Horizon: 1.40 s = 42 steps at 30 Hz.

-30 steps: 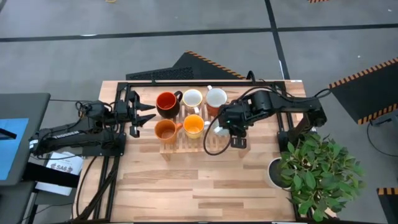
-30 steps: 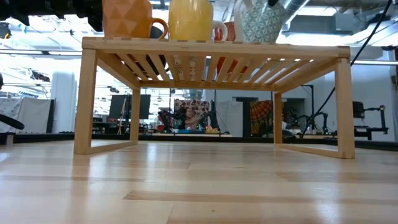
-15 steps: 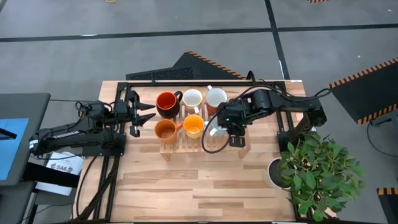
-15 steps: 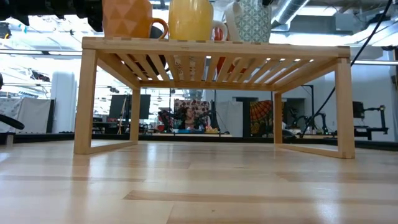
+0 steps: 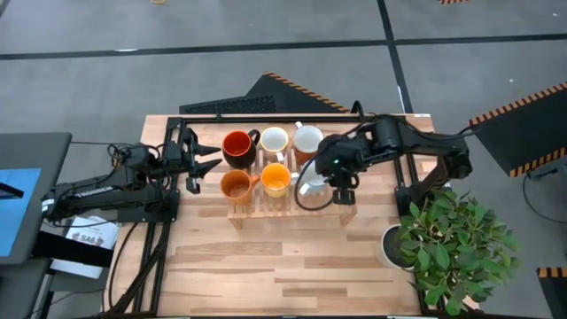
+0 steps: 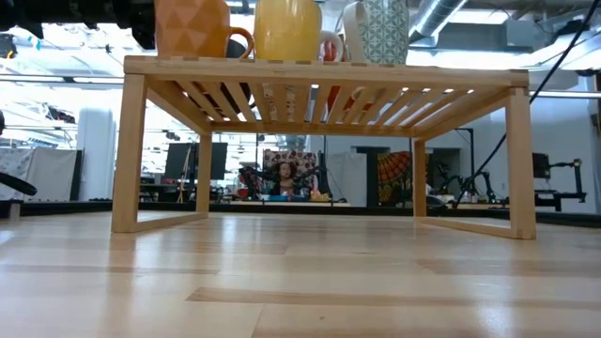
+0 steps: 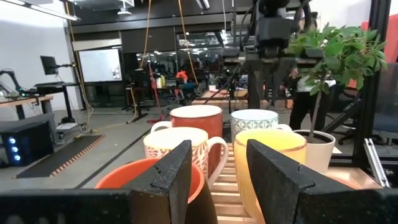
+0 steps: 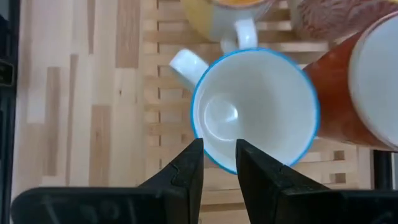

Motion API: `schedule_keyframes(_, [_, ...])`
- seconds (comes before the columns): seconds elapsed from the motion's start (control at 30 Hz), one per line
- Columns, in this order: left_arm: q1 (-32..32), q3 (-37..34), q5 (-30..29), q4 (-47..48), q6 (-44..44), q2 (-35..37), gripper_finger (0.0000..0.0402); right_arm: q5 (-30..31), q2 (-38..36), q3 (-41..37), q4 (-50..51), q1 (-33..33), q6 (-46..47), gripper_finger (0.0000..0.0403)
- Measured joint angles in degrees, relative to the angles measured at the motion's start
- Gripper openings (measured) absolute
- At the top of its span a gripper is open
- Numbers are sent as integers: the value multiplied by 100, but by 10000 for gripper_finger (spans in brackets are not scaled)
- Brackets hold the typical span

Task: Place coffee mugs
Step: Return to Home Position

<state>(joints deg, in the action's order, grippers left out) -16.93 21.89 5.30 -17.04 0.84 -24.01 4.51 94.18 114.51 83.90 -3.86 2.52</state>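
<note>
Six mugs stand on a wooden slatted rack [image 5: 266, 206]. The back row holds a dark mug with a red inside [image 5: 237, 146], a white one [image 5: 274, 140] and a brownish one [image 5: 308, 139]. The front row holds an orange mug [image 5: 235, 184], a yellow-orange one [image 5: 275, 180] and a pale blue-rimmed patterned mug [image 8: 255, 112] [image 6: 380, 33], upright on its base at the rack's front right. My right gripper [image 8: 219, 155] [image 5: 343, 190] hovers above that mug's rim, slightly open, touching nothing. My left gripper [image 5: 211, 157] [image 7: 219, 155] waits open, left of the rack.
A potted plant [image 5: 452, 241] in a white pot [image 5: 392, 245] stands at the table's right near corner, close to the right arm. A black frame [image 5: 266, 118] runs along the table's far side. Bare tabletop [image 5: 266, 266] lies in front of the rack.
The patterned mug, tilted over the rack's front right a second ago, now stands upright on the slats. My right gripper has risen from it and has left the top of the low view.
</note>
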Motion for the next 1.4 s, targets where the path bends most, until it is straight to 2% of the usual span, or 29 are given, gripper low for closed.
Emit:
schedule_keyframes(0.27, [0, 0, 0, 47, 0, 2, 141, 23, -320, 104, -148, 29, -19, 120])
schedule_keyframes(0.47, [-4, 6, 2, 112, 51, 6, 141, 640, -783, -28, -62, -60, -113, 118])
schedule_keyframes(0.57, [-4, 163, 2, 273, 216, 0, 141, 785, -1216, -396, -242, -39, -111, 110])
schedule_keyframes(0.77, [33, 232, 30, 551, 229, -1, 140, 961, -2133, -1516, -1498, 76, -93, 69])
schedule_keyframes(0.9, [407, 199, 156, 995, 203, -195, 105, 1192, -2518, -2092, -2133, 164, 92, 20])
schedule_keyframes(1.07, [1104, -338, 151, -133, 417, -476, 15, 1353, -2545, -2331, -2337, 180, 214, 21])
schedule_keyframes(1.2, [1359, -553, 129, -348, 656, -327, 2, 1351, -2393, -2331, -2377, 171, 243, 18])
schedule_keyframes(1.4, [1231, -387, -73, 692, 925, 510, 0, 1351, -2319, -2329, -2475, 171, 308, 20])
